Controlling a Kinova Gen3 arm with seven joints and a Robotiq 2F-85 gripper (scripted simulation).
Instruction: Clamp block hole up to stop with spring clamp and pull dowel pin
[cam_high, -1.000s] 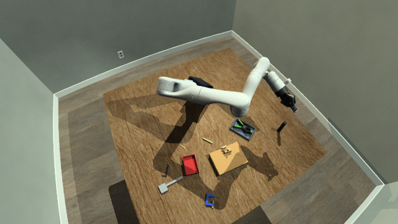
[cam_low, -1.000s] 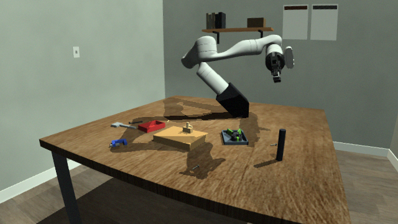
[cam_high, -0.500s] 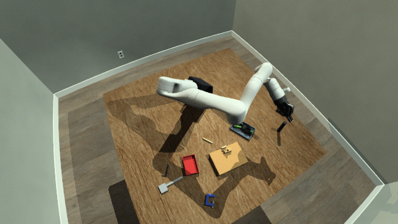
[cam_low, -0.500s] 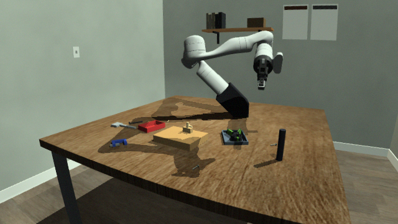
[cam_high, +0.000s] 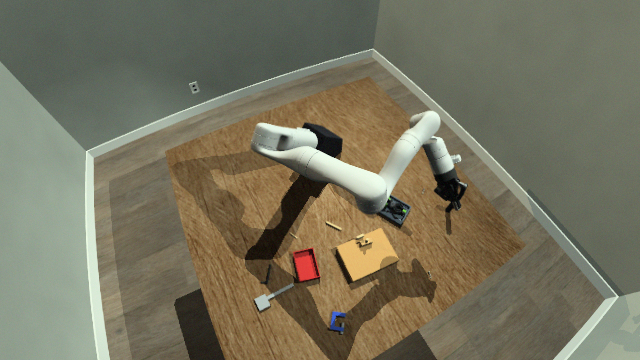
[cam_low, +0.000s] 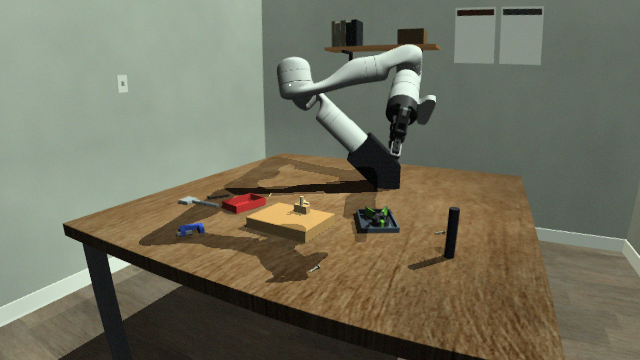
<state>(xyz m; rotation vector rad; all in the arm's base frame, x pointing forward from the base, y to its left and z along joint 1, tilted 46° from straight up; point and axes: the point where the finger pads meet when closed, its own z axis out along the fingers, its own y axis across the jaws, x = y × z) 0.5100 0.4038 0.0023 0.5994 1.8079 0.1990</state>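
The tan bench board lies mid-table. The small wooden block sits at its far edge with the dowel pin standing upright in it. The stop and anything beside it are too small to make out. The green spring clamp lies in a dark tray to the right of the board. My gripper is shut and empty. It points down, high above the table's far right, clear of the board but near the clamp.
A black upright post stands at the right with a screw beside it. A red tray, a grey scraper, a blue part, a loose dowel and another screw lie around the board.
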